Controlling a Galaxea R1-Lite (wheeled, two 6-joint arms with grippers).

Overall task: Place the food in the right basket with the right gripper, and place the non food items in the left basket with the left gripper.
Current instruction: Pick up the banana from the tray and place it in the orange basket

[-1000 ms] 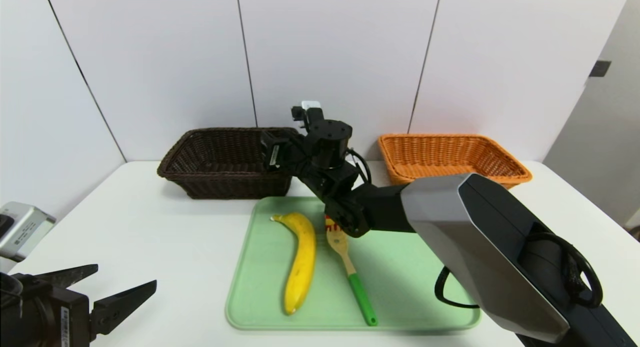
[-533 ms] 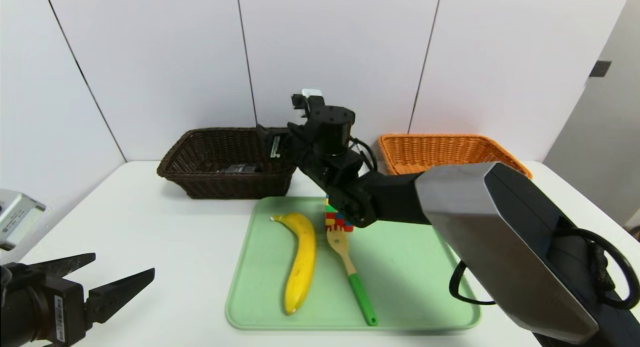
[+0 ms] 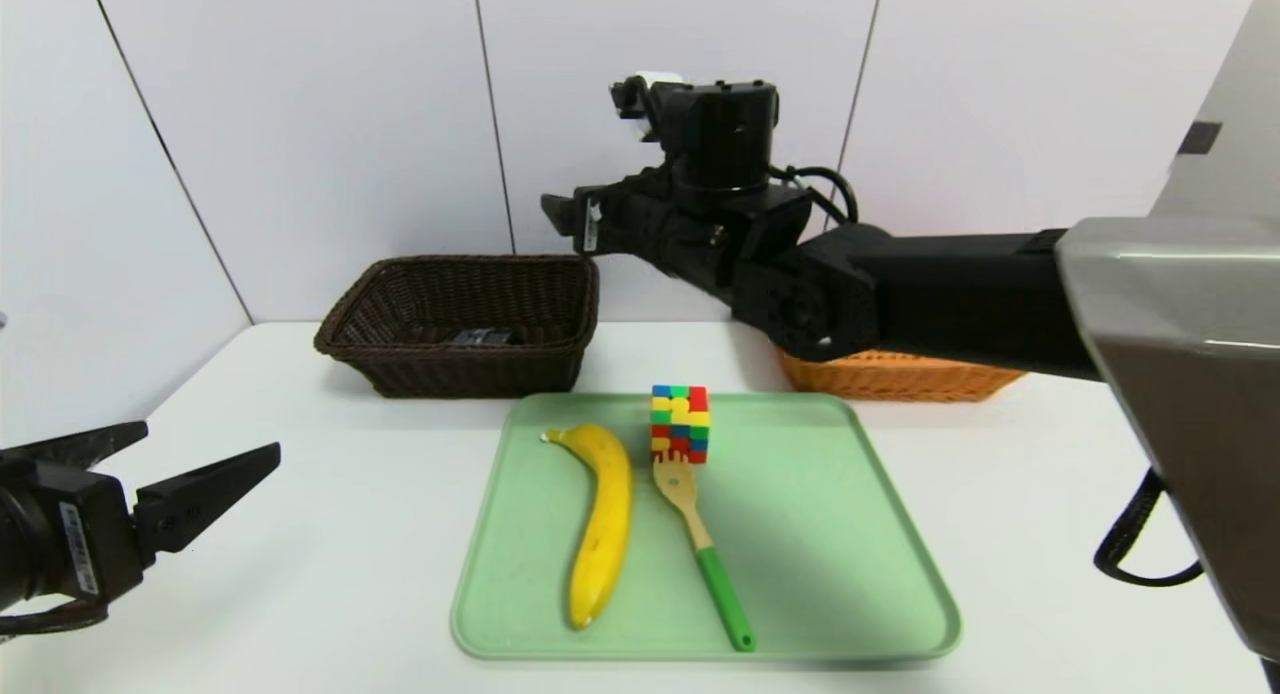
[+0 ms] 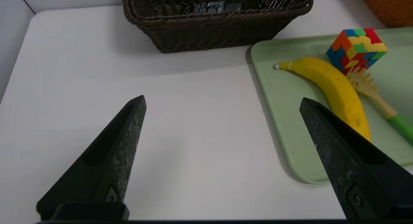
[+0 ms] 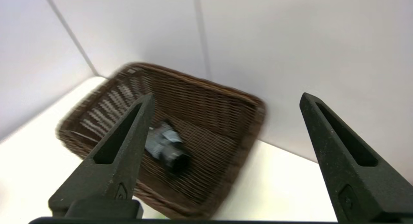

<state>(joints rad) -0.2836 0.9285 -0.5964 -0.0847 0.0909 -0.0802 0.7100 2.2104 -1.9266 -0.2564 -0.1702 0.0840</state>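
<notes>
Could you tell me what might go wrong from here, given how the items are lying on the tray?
1. The banana, puzzle cube and fork lie close together on the green tray; the cube sits at the fork's tines, so grasping one could nudge another.
2. The right gripper, open and empty, is raised near the dark basket holding the tube, and its arm hangs over the orange basket; lowering toward the banana might clip the cube.

A yellow banana (image 3: pixel 603 519), a multicoloured cube (image 3: pixel 680 423) and a green-handled fork (image 3: pixel 703 552) lie on a pale-green tray (image 3: pixel 850 574), beside a dark-brown basket (image 3: pixel 460 324).
</notes>
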